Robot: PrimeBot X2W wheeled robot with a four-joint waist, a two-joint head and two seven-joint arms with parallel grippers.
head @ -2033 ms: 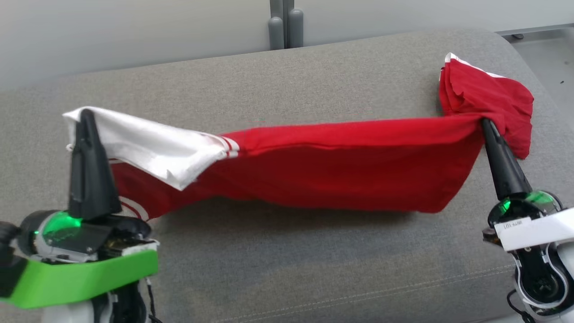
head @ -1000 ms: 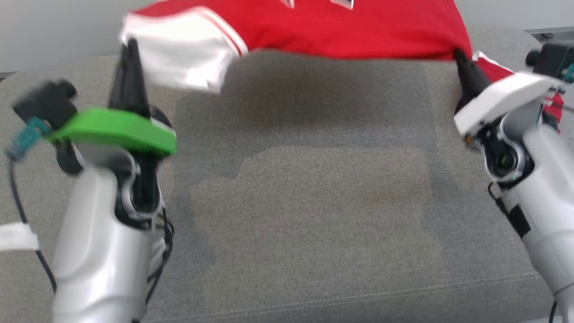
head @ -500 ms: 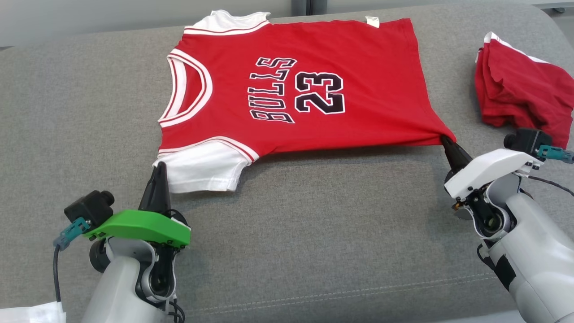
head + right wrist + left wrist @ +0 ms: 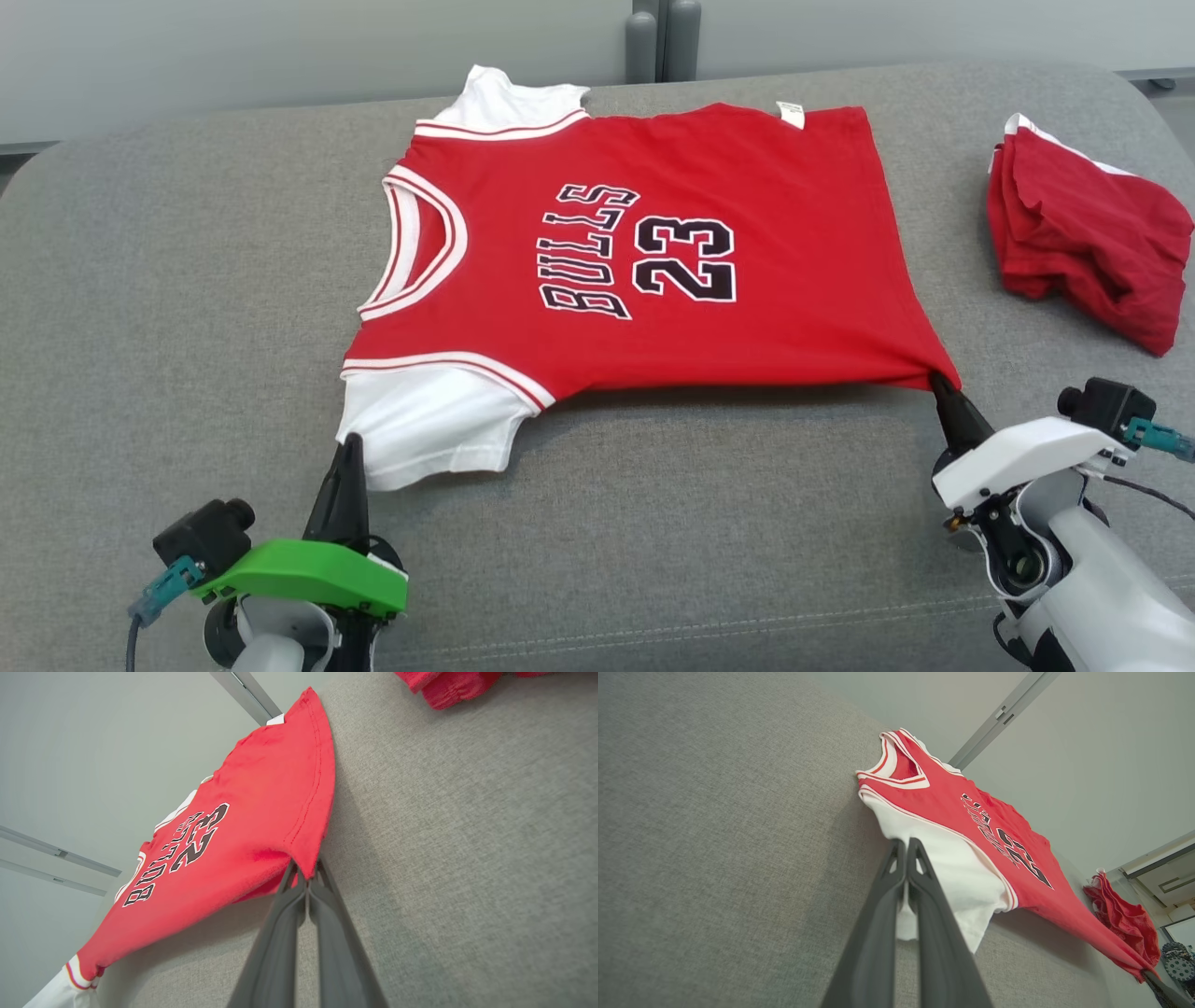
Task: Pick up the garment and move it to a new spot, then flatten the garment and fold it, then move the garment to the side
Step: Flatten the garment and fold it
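Fingers shut tight on both arms: left fingers point(image 4: 350, 441) pinching near white-sleeve corner of garment point(image 4: 794, 280), right fingers point(image 4: 936, 379) pinching its near hem corner, cloth drawn to a point there. Garment spread flat, print up, across middle of grey cushion point(image 4: 653, 560), collar toward the left. Crumpled red cloth point(image 4: 1088, 233) well apart from it, at cushion's far right edge.
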